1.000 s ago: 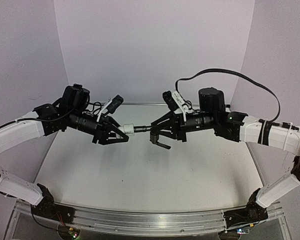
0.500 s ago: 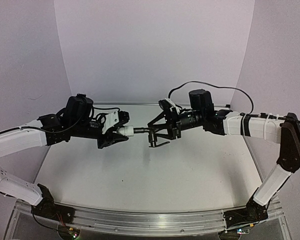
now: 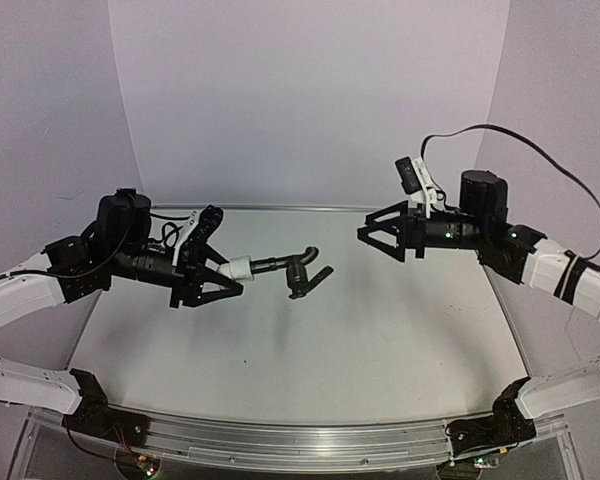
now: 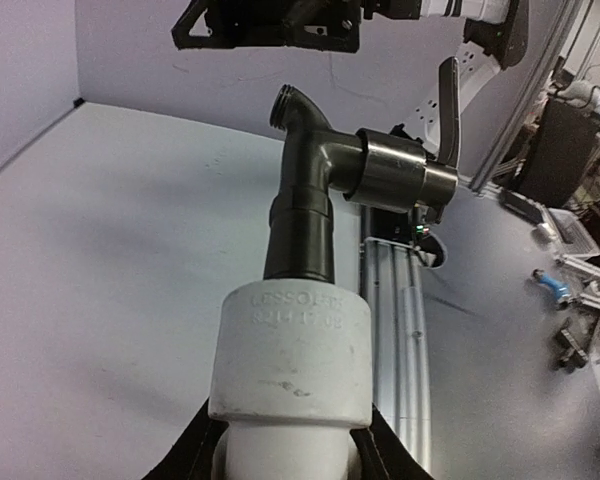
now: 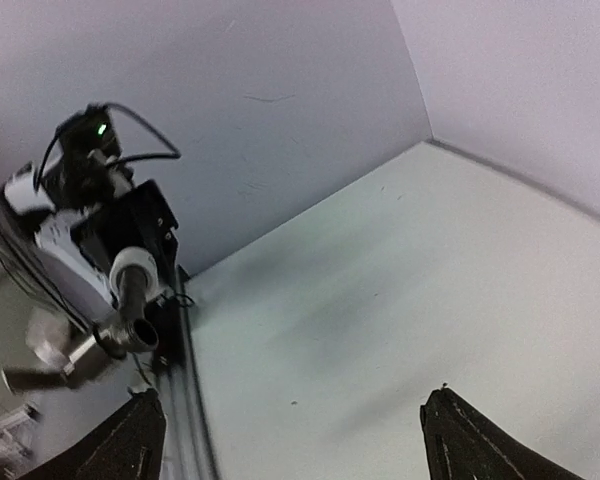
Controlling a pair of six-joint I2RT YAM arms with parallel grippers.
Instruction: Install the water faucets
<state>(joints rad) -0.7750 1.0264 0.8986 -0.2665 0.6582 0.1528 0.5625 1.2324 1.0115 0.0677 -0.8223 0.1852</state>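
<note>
Left fingers (image 3: 220, 290): closed on the white fitting (image 3: 236, 267), which they grip by its rear end. In the left wrist view their dark tips flank the base of the fitting on both sides.

Right fingers (image 5: 130, 445): spread wide with nothing between them. They are raised above the right side of the counter (image 3: 380, 340) and point left toward the other arm.

Faucet (image 3: 298, 272): dark grey, carried in the air above the middle of the counter and not touching it. Its stem enters the front end of the white fitting, so the left arm bears it only through that fitting. The joint looks seated, though how far the stem goes in cannot be told.

Orientation, left wrist view: the bent spout (image 4: 290, 100) angles up and to the left. The valve body runs off to the right, and the thin lever handle (image 4: 448, 105) stands beyond it.

Separation: the faucet lies between the two arms, close to the left fingers. It is well apart from the right fingers, with open space between.

Right wrist view: the faucet and fitting appear small and blurred at the left edge, and no detail can be read there.

Raised lettering on the fitting's collar is only partly legible.
</note>
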